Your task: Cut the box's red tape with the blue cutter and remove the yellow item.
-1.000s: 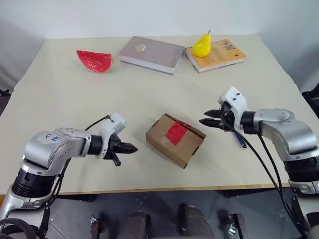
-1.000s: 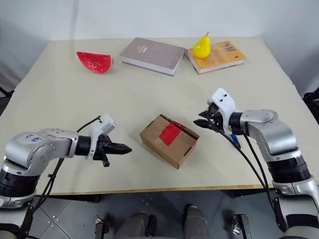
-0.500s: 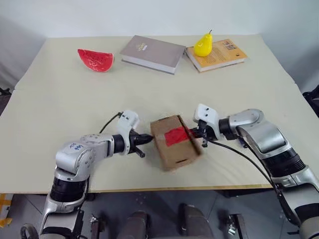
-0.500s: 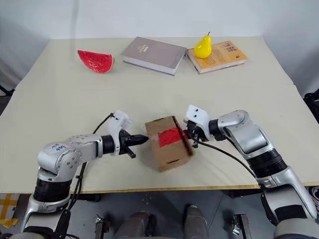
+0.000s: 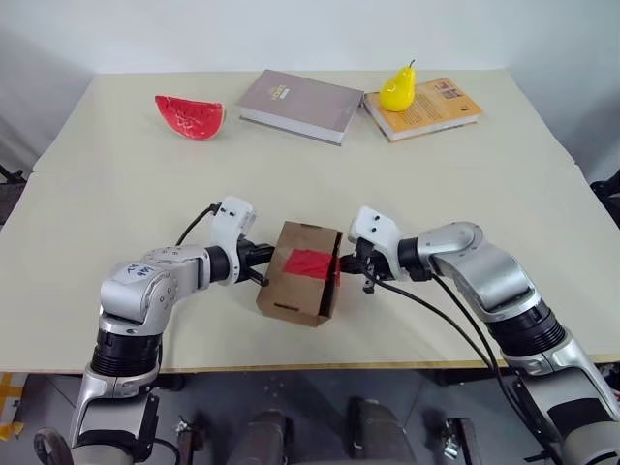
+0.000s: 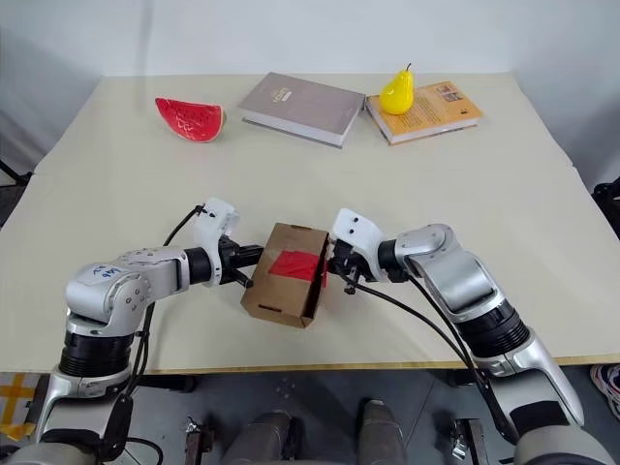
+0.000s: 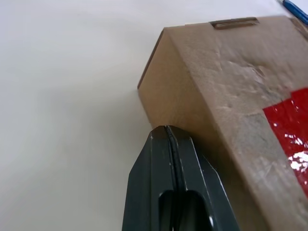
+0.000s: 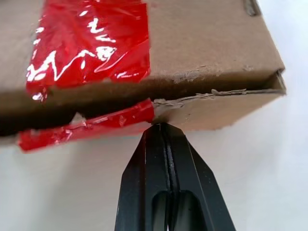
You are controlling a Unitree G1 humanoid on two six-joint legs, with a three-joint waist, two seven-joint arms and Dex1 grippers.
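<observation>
A pale beige table fills most of the head view, and near its lower centre sits the box, a small brown cardboard carton squeezed between the two arms. Along the table's upper edge lie a grey book at upper centre, an orange book to its right with a yellow pear standing on it, and a red watermelon slice at the upper left. The red tape covers the upper face of the box, and in the right wrist view it wraps over the edge onto the side, where the flap seam gapes dark and the tape looks torn along it. The left gripper comes in from the left of the frame, its two black fingers pressed together with no gap, tip against the box's left side wall. The right gripper comes in from the right, fingers likewise together, their tip touching the box's side just under the taped edge. A sliver of the blue cutter lies on the table past the box, at the upper right corner of the left wrist view.
</observation>
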